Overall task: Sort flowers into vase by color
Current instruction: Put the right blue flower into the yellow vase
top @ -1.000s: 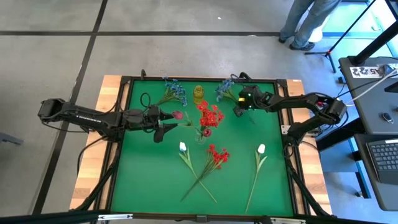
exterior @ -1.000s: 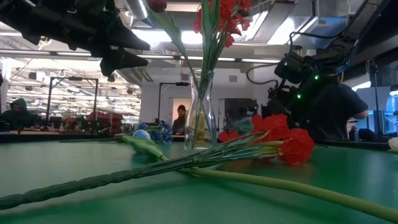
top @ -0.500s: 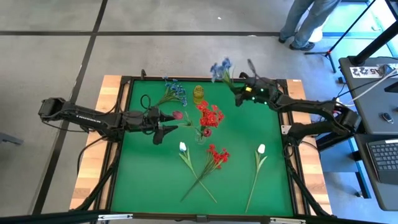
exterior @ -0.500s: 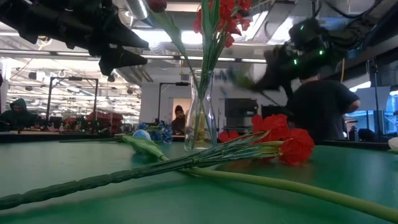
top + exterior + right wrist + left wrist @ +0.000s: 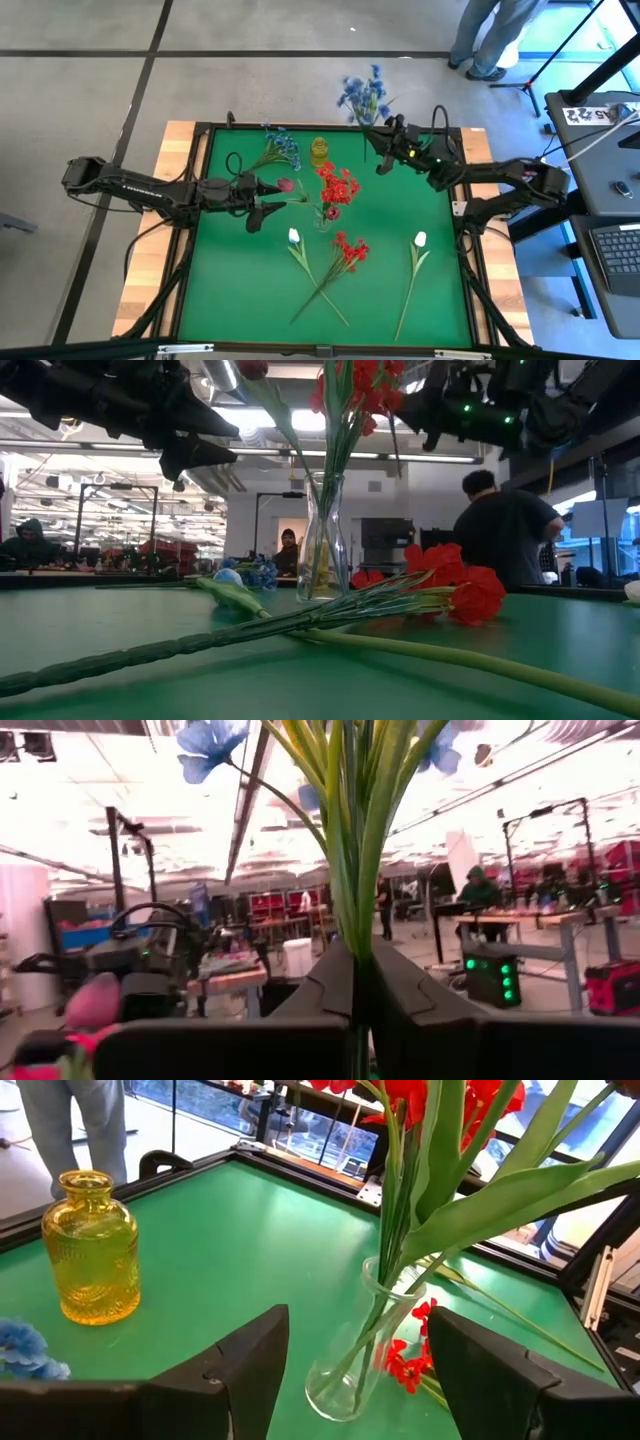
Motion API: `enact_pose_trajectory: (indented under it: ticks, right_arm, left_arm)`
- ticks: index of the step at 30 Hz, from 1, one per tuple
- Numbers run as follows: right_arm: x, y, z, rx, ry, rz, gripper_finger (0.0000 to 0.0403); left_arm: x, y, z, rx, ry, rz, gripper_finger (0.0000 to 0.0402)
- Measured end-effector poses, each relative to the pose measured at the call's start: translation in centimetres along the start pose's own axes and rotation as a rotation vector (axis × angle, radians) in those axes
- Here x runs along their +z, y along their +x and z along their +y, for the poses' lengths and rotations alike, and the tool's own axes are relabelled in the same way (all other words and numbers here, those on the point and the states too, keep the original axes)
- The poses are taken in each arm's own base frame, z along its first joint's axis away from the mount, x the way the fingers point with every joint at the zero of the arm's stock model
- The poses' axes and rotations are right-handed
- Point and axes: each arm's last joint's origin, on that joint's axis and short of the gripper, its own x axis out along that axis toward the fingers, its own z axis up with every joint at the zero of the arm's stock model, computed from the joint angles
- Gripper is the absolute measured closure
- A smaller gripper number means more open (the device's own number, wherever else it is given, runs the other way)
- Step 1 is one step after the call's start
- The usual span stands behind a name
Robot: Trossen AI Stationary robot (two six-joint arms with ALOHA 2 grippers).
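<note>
You will find a bit of writing here, a white card with dark characters on the grey side table at the right, too small to read clearly. Your right gripper is lifted over the far edge of the green felt table, its fingers closed tight on the green stems of a blue-flowered sprig whose blooms reach out past the black frame over the grey floor; the right wrist view shows those stems pinched upright between the dark fingers. Your left gripper hangs above the mat just left of the clear glass vase, jaws spread wide with nothing between them. That vase holds red clustered blooms and a pink rosebud leaning toward the left gripper. A small yellow glass bottle stands near the far edge, with another blue sprig lying just beside it on its left. On the near half of the mat lie a white tulip-like bud crossing stems with a red cluster flower, and a second white bud well apart to the right. The near left corner and the near right corner of the mat are bare green. A person's legs stand on the floor beyond the far right corner, and a standing person in a dark shirt shows in the low view.
</note>
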Motion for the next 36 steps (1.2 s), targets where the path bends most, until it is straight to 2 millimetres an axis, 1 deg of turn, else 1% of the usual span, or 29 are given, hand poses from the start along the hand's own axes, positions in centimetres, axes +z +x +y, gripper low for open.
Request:
enact_pose_trajectory:
  ticks: [2,4,7,11,13,15,17,20,25,30,33,36]
  right_arm:
    - [-0.6,0.5,-0.2,0.006,0.000,-0.002,0.0393]
    - [-1.1,1.6,-0.3,0.028,0.000,0.004,0.0395]
    - [-1.6,3.9,-0.5,0.112,-0.007,0.008,0.0396]
    - [-1.6,7.0,-1.1,0.226,-0.026,0.009,0.0396]
    - [-2.0,8.1,-1.5,0.255,-0.028,0.041,0.0396]
    - [-2.3,8.8,-2.1,0.256,-0.031,0.070,0.0396]
    - [-2.6,9.0,-2.5,0.258,-0.032,0.080,0.0396]
    - [-2.8,8.8,-2.8,0.272,-0.024,0.096,0.0396]
    - [-2.8,8.7,-2.9,0.298,0.020,0.110,0.0396]
    - [-3.0,8.7,-2.9,0.322,0.037,0.137,0.0396]
    - [-3.0,8.7,-2.8,0.348,0.063,0.147,0.0396]
    - [-2.9,8.6,-2.7,0.376,0.074,0.152,0.0396]
  left_arm:
    - [0.0,0.0,0.0,0.000,0.005,0.000,0.0168]
    - [0.0,0.0,0.0,0.000,0.005,0.000,0.0168]
    - [0.0,0.0,0.0,0.000,0.008,0.000,0.0168]
    - [0.0,0.0,0.0,0.000,0.008,0.000,0.0168]
    - [0.0,0.0,0.0,0.000,0.009,0.000,0.0168]
    - [0.0,0.0,0.0,0.000,0.019,-0.001,0.0168]
    - [0.1,0.0,0.0,0.014,0.030,-0.017,0.0168]
    - [0.5,0.0,0.0,0.046,0.062,-0.065,0.0168]
    - [1.9,-0.1,0.2,0.116,0.151,-0.210,0.0168]
    - [3.3,0.0,1.8,0.203,0.182,-0.274,0.0168]
    - [4.5,0.2,2.9,0.189,0.183,-0.276,0.0168]
    - [6.3,0.3,4.0,0.152,0.184,-0.282,0.0168]
